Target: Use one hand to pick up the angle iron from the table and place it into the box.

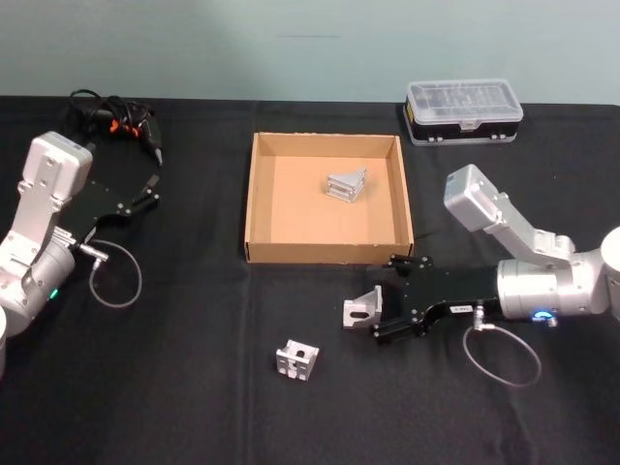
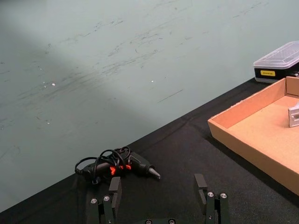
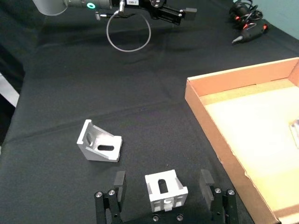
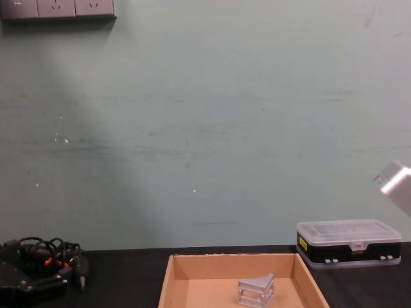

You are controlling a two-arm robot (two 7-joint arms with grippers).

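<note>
Straddling an angle iron (image 3: 165,189) that sits on the table (image 1: 174,407), the right claw (image 1: 386,302) has its fingers (image 3: 119,183) spread wide. There is a gap on each side of the part, so nothing is pinched yet. The box (image 1: 320,252) lies near the claw, off one flank, w/ its low cardboard wall closest. A second iron (image 1: 297,360) rests on the table past the fingertips, toward the flank opposite the box. A third iron (image 1: 347,186) already lies inside the box, and a clear-lidded plastic case (image 1: 464,109) stands beyond the box's far corner. The left claw (image 2: 157,182) is parked well apart, across the table in the direction the right fingertips point. It is also spread and empty, near a corded tool (image 2: 126,167).

Step in hand, prob.: closing on the straddled iron. To do it well, centre the claw so both fingers meet the part together. Uneven contact would likely skid or twist the slick metal. Aim for flat parallel faces, not the slanted web. Get a firm squeeze before lifting, then rise enough to clear the box wall.
</note>
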